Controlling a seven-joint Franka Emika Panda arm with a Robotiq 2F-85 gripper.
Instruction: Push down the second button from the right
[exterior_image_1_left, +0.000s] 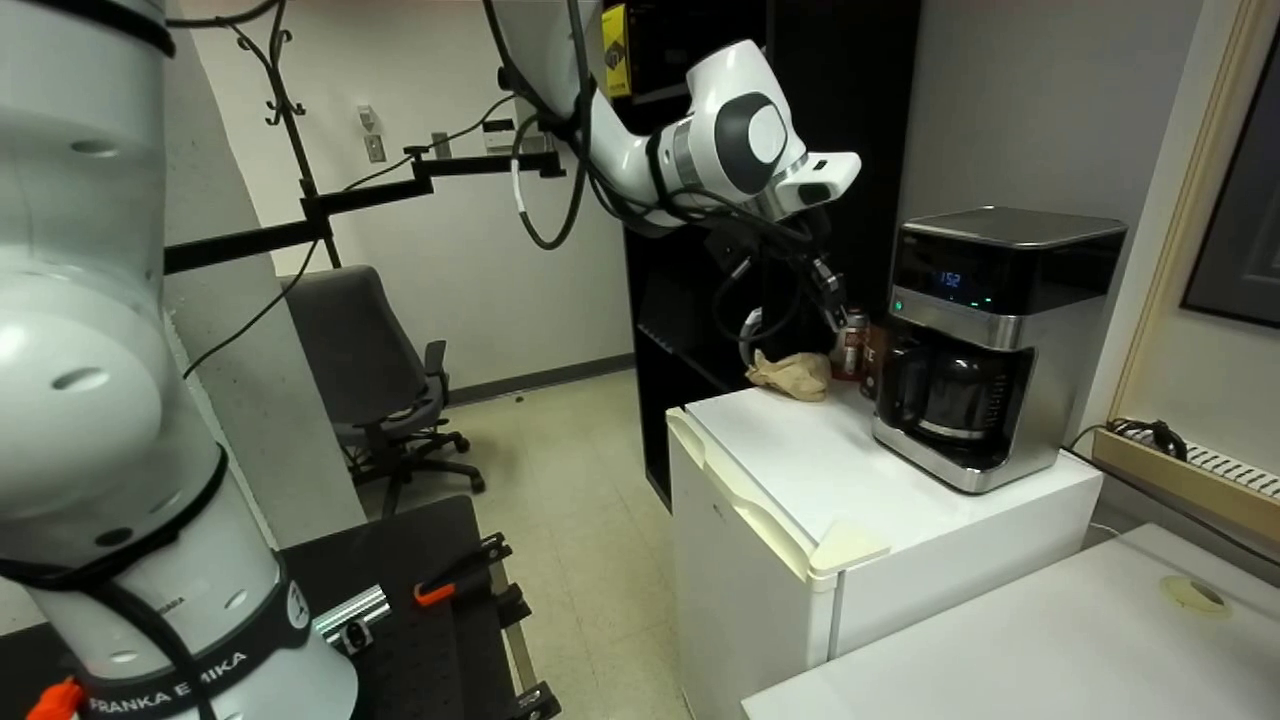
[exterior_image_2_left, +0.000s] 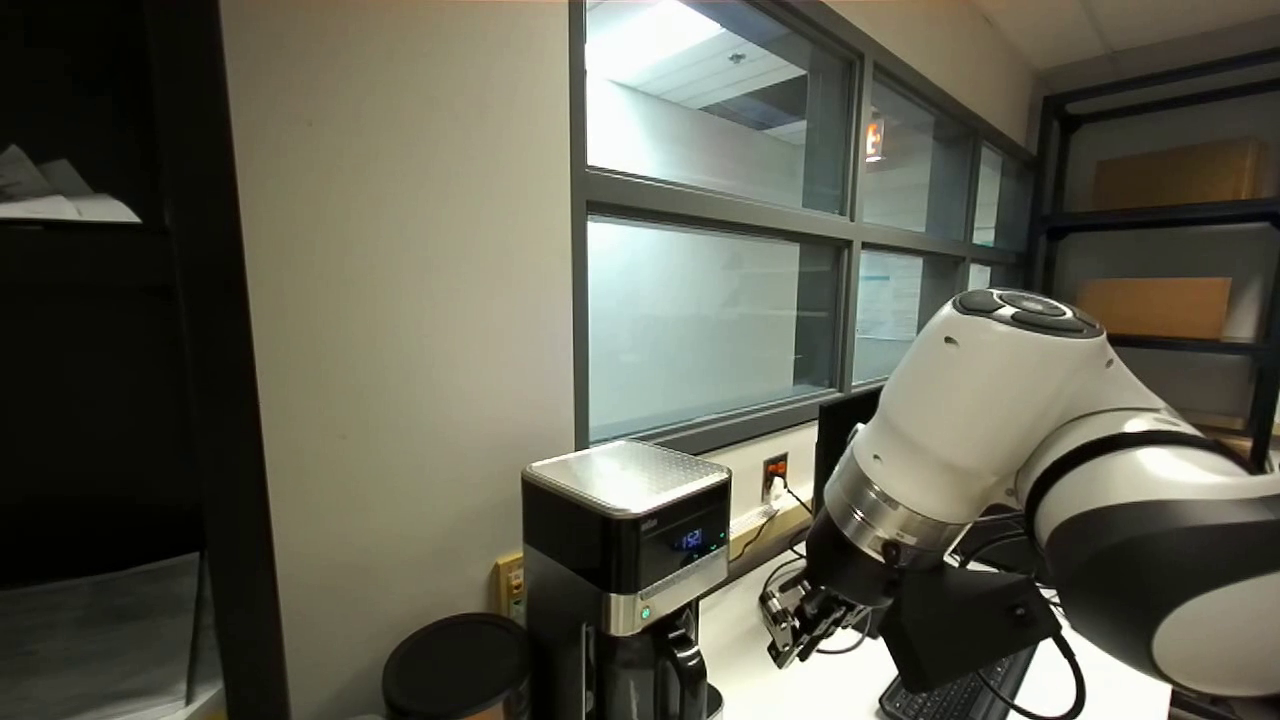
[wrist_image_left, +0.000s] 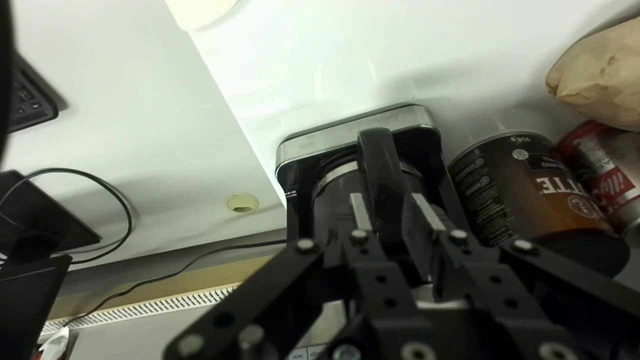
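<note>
The coffee maker (exterior_image_1_left: 1065, 300) stands upright on a white fridge, also seen in an exterior view (exterior_image_2_left: 570, 570). Its lit display (exterior_image_1_left: 948, 280) sits above a silver button strip (exterior_image_1_left: 950, 314); the strip also shows in an exterior view (exterior_image_2_left: 685, 582). Single buttons are too small to tell apart there. In the wrist view, part of the labelled strip (wrist_image_left: 305, 352) shows at the bottom, mostly hidden by the gripper. My gripper (exterior_image_1_left: 838, 312) is in front of the machine, apart from it, also seen in an exterior view (exterior_image_2_left: 785, 640). Its fingers (wrist_image_left: 393, 215) are parted with nothing between them.
The glass carafe (exterior_image_1_left: 965, 395) sits in the machine, its black handle (wrist_image_left: 380, 165) facing out. A coffee tin (wrist_image_left: 500, 195), a red can (wrist_image_left: 610, 170) and a paper bag (wrist_image_left: 605, 75) stand beside it. A white table (exterior_image_1_left: 1040, 640) adjoins the fridge (exterior_image_1_left: 760, 430).
</note>
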